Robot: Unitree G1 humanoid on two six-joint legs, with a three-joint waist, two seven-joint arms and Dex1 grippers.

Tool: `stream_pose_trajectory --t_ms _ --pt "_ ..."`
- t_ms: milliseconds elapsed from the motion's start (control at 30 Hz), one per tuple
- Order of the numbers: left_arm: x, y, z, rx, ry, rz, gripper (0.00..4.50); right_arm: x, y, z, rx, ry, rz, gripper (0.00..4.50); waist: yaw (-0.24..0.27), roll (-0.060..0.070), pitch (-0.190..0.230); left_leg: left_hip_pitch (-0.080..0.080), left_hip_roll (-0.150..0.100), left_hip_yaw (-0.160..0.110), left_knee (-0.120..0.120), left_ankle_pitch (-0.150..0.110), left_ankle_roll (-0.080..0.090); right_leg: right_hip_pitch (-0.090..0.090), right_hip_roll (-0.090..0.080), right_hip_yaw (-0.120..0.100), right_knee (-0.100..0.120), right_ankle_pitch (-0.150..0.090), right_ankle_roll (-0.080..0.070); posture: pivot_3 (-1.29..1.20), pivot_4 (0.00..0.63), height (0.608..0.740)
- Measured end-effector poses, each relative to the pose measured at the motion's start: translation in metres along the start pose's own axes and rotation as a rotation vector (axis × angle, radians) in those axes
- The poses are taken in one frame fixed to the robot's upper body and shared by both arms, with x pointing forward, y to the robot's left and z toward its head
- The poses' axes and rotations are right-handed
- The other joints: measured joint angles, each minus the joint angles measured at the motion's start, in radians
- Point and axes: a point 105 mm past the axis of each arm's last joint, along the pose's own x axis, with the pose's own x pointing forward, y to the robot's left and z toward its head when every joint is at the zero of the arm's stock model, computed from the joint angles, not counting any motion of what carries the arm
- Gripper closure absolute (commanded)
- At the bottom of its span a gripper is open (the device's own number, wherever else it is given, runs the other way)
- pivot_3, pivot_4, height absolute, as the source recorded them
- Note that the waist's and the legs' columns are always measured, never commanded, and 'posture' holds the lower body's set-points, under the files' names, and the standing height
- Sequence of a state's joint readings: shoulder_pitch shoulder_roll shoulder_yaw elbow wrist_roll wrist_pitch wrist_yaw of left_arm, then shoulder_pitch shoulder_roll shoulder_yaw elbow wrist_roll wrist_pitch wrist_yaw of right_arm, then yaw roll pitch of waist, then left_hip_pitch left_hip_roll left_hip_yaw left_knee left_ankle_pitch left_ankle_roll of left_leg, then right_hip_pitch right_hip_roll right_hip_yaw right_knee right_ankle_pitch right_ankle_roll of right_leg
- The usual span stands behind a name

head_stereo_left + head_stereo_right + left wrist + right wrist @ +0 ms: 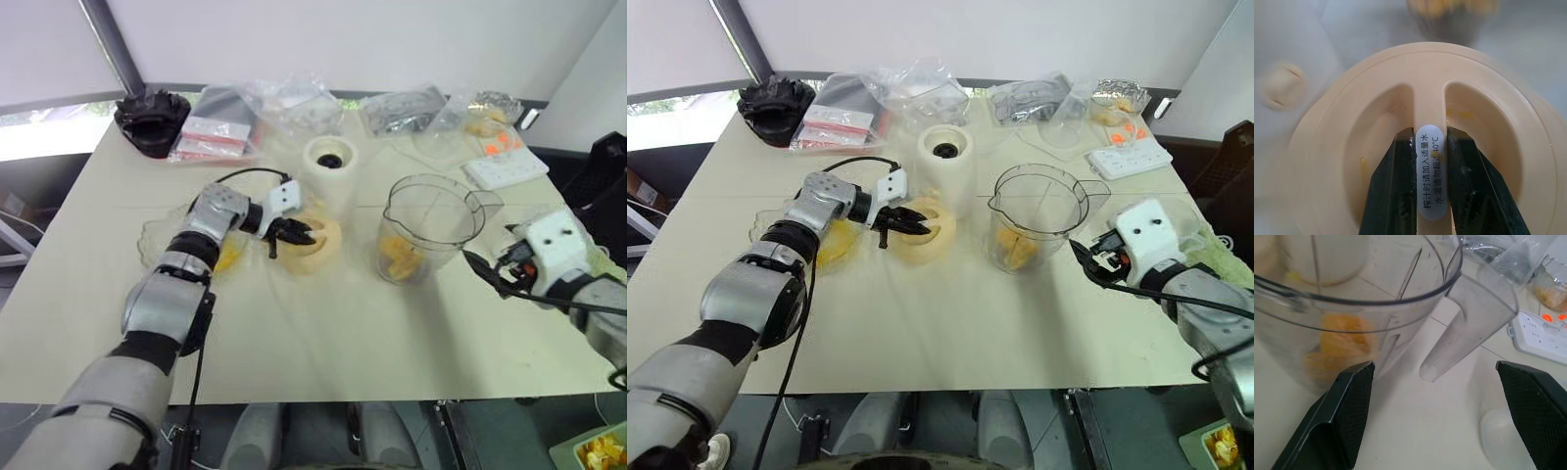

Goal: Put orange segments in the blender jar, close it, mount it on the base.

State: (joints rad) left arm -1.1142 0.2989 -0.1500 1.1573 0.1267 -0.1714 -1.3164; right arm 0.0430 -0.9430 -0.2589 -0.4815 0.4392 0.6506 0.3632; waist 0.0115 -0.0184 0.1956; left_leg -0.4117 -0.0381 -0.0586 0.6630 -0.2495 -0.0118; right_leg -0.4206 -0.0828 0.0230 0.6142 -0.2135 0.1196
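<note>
Orange segments [400,257] already sit in the blender jar [428,227], centre-right on the table, so closing comes next, I judge. My left gripper [1431,171] pinches the lid [312,245] by its centre rib, at nine o'clock from the jar. My right gripper [1437,418], spread wide and empty, faces the jar's handle [1464,328] to steady it.

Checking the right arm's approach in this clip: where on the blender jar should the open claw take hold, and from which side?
Best by the handle. It juts from the blender jar toward the robot's right, facing the right claw, whose fingers stand wide open on either side of it. Coming in level from the right would likely let them close across the handle; the jar's round body looks too wide to clamp securely.
</note>
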Motion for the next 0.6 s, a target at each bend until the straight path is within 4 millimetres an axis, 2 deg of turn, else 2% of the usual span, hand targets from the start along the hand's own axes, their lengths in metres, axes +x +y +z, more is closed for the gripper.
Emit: stream_pose_trajectory --t_ms 167,300,433,600 --pt "-0.005 -0.008 0.0 -0.009 -0.055 0.016 4.23 0.018 -0.005 -0.014 -0.075 0.015 0.042 0.38 -0.001 0.0 0.0 0.001 0.0 0.0 0.0 0.0 0.0 0.0 0.001 0.0 0.002 0.0 0.0 0.0 0.15 0.74" --pt "-0.016 -0.011 0.006 -0.007 -0.086 0.062 4.23 0.033 -0.018 -0.02 -0.062 -0.009 0.025 0.38 -0.007 0.0 0.0 0.002 0.001 0.0 0.0 0.0 0.0 0.0 0.001 0.0 0.004 0.0 0.0 0.0 0.15 0.74" --pt "-0.028 -0.012 0.015 0.003 -0.098 0.117 4.23 0.048 -0.024 -0.028 0.023 -0.046 0.023 0.38 -0.008 0.001 0.0 0.002 0.0 0.0 0.0 0.0 0.0 0.0 0.002 0.001 0.005 0.0 0.0 0.0 0.15 0.74" --pt "-0.035 -0.013 0.014 -0.016 -0.094 0.156 4.23 0.06 -0.031 -0.024 0.136 -0.116 0.034 0.38 -0.011 0.002 0.0 0.003 0.0 0.0 0.0 0.0 -0.001 0.0 0.002 0.001 0.005 0.001 0.0 0.0 0.15 0.74"
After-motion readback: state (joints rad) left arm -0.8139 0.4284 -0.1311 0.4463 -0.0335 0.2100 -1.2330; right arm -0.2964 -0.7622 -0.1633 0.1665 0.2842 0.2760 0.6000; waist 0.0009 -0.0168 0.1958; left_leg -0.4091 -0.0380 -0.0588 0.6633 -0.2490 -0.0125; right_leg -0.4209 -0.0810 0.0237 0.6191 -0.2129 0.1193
